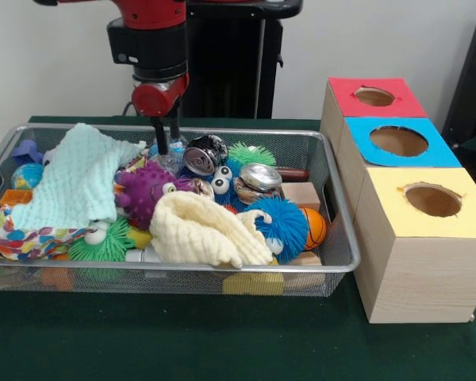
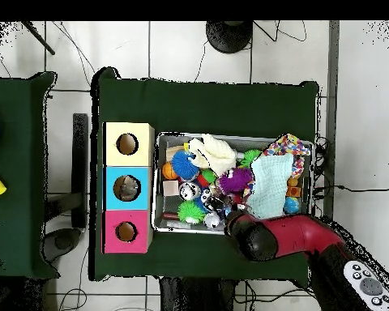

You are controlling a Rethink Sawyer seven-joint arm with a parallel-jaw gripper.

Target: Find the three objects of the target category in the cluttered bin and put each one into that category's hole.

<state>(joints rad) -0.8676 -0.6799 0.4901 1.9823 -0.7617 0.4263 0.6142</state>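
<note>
The wire mesh bin (image 1: 343,238) is piled with toys and cloths; it also shows in the overhead view (image 2: 230,136). My gripper (image 1: 169,147) hangs open at the bin's far side. Its tips are down among the clutter, right above a small clear glinting bottle (image 1: 170,163) that is mostly buried. I cannot make out any other clear bottle for certain. A shiny silver can (image 1: 259,178) and a dark shiny can (image 1: 205,153) lie just right of the gripper in the front view. In the overhead view the arm's head (image 2: 251,236) hides the gripper.
Three wooden boxes with round holes stand beside the bin: red (image 1: 374,97), blue (image 1: 398,141), yellow (image 1: 432,200). Something greyish shows in the blue box's hole (image 2: 126,189). A mint cloth (image 1: 75,178), a cream cloth (image 1: 202,230) and several fuzzy spiky balls (image 1: 143,190) cover the bin.
</note>
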